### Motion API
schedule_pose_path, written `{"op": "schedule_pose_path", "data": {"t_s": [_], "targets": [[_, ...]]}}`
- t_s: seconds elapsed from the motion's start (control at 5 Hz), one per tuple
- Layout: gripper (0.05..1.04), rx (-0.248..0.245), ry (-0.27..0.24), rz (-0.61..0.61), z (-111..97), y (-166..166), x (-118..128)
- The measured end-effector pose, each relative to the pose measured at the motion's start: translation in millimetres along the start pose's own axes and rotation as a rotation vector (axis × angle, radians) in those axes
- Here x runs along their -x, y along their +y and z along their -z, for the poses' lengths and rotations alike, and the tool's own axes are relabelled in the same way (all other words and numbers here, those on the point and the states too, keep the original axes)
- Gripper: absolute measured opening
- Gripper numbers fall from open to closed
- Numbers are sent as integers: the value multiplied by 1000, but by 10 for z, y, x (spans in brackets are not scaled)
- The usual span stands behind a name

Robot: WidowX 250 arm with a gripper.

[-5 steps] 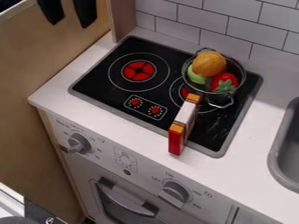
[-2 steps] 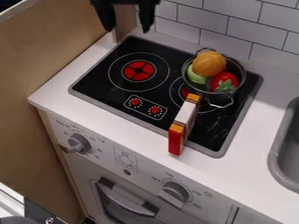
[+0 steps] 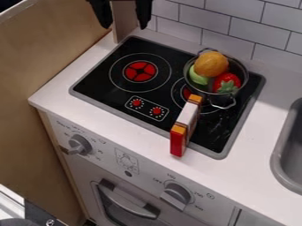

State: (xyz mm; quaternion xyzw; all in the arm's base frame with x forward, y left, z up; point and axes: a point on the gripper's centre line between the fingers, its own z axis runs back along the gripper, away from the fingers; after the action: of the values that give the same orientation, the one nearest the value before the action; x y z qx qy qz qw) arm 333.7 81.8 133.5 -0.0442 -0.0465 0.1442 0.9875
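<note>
The black gripper [image 3: 124, 23] hangs at the top edge, left of centre, above the back left corner of the stove. Its two fingers stand apart with nothing between them. A metal pot [image 3: 240, 98] stands on the right burner and holds an orange fruit [image 3: 211, 64], a green piece [image 3: 198, 76] and a red strawberry [image 3: 226, 82] with green leaves. In front of the pot, a long block-like object [image 3: 187, 115] in white, orange and red lies across the stove's front edge, its red end over the counter.
The black stove top [image 3: 96, 84] has a red left burner and two small red knobs. A grey sink [image 3: 279, 160] lies at the right edge. A wooden panel [image 3: 47, 57] rises at left, and a tiled wall [image 3: 236, 31] stands behind.
The gripper came right and its fingers spread wider between the first and second views, then it moved slightly left and up. Pot, food and block have stayed put.
</note>
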Motion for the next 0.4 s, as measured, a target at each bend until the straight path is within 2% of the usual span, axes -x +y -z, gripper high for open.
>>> {"op": "schedule_pose_path", "data": {"t_s": [0.2, 0.4], "targets": [[997, 0, -11, -13, 10, -30, -15], [997, -14, -43, -110, 304, -289, 63]]}}
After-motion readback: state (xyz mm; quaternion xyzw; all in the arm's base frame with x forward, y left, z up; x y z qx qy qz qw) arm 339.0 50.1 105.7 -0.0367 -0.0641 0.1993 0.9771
